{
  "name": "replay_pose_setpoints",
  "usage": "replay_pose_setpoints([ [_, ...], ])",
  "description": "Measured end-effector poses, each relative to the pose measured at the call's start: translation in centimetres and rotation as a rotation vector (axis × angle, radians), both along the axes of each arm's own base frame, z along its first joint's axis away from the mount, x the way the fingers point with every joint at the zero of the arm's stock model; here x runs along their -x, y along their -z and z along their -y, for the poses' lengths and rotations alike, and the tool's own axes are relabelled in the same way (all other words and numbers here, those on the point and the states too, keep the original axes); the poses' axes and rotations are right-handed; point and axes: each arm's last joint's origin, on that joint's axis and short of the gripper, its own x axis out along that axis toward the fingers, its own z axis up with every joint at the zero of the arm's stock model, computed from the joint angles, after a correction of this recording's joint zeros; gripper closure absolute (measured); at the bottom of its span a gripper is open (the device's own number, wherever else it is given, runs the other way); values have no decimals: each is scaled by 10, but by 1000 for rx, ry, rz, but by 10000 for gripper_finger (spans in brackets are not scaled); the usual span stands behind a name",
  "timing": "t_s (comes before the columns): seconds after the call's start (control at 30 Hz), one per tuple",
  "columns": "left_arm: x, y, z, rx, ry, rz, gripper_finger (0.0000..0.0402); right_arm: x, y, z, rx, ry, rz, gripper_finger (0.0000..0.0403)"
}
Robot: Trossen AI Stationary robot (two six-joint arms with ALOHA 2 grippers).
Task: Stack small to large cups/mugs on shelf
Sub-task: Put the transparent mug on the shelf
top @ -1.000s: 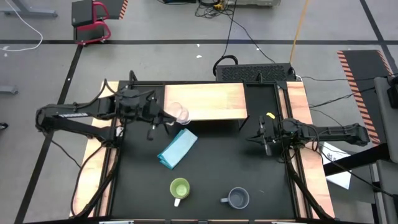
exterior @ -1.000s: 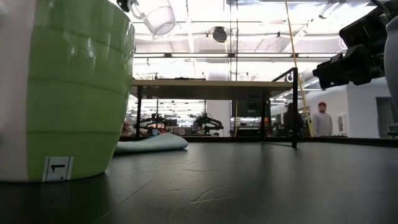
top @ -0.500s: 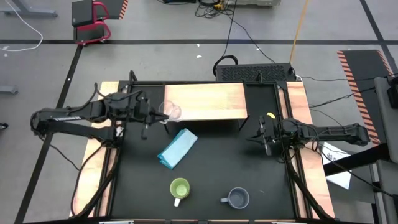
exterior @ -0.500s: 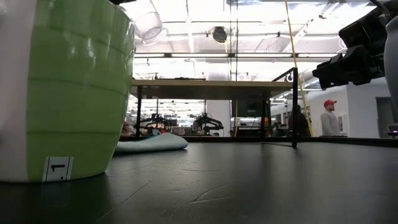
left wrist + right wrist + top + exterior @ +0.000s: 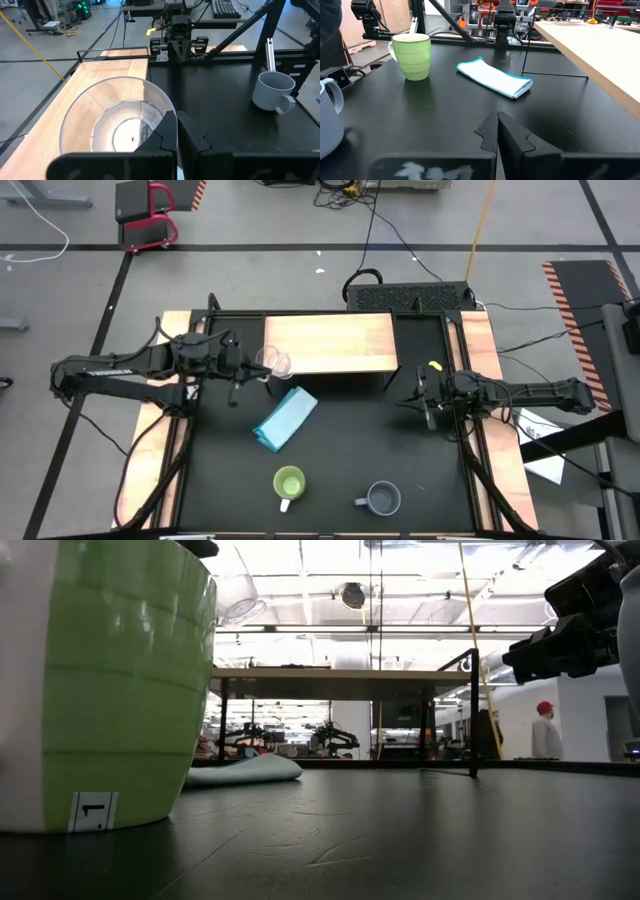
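Observation:
My left gripper (image 5: pixel 260 368) is shut on the small clear glass cup (image 5: pixel 274 362), which hangs in the air over the left end of the light-wood shelf (image 5: pixel 330 345). The lime-green mug (image 5: pixel 289 483) and the grey-blue mug (image 5: pixel 382 499) stand upright on their bases on the black table near its front edge. My right gripper (image 5: pixel 422 402) is shut and empty, and it waits low at the table's right side. My left gripper holds the glass cup by its rim (image 5: pixel 162 111). The wall is pinched between the two fingers, one finger seemingly inside the cup and one outside. The fingers come nearly level from the table's left side. The cup is lifted clear and tilted, its mouth toward the wrist.
A folded light blue cloth (image 5: pixel 286 418) lies on the table between the shelf and the mugs. The shelf stands on thin dark legs (image 5: pixel 473 710) above the table. A person (image 5: pixel 545 730) walks in the room beyond the table.
My left gripper has drawn back toward the table's left edge and sunk a little, staying shut on the glass cup. The cup has gone with it, from farther over the shelf to its left end, still clear of the board.

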Motion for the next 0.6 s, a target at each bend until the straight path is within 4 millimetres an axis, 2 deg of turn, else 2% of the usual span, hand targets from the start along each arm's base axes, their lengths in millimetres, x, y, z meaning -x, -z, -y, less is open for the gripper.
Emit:
replay_pose_setpoints([
  [0.23,0,-1,-1,-5,-26,7,401,0,0,0,1,0,2,403],
  [0.6,-3,-15,-2,29,-64,162,401,0,-1,0,2,-1,12,403],
])
